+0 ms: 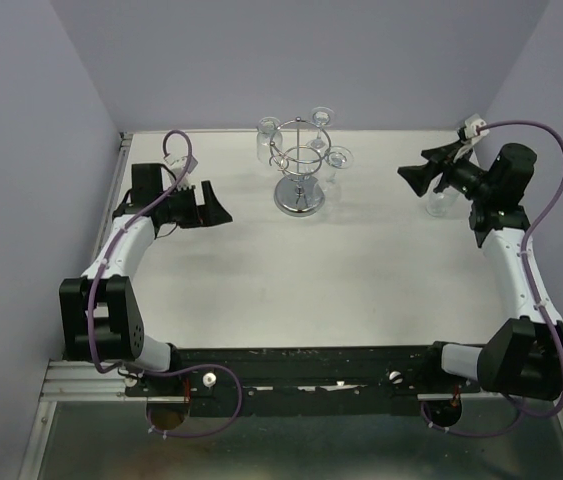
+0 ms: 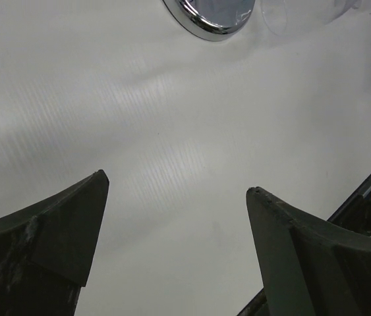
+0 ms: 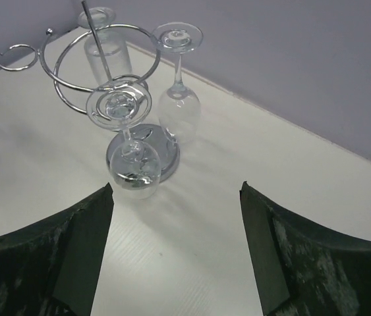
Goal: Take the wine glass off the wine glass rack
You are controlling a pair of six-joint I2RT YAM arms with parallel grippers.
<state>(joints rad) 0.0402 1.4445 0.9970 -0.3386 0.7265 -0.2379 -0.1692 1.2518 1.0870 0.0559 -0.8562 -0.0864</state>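
1. The wine glass rack (image 1: 299,196) stands at the far middle of the counter (image 1: 261,280), with three wine glasses (image 3: 179,108) hanging upside down from it
2. A clear glass (image 1: 441,204) sits on the counter beside the right arm, well apart from the rack
3. The right claw (image 3: 175,187) gapes empty, facing the rack
4. The left claw (image 2: 175,181) gapes empty over the counter
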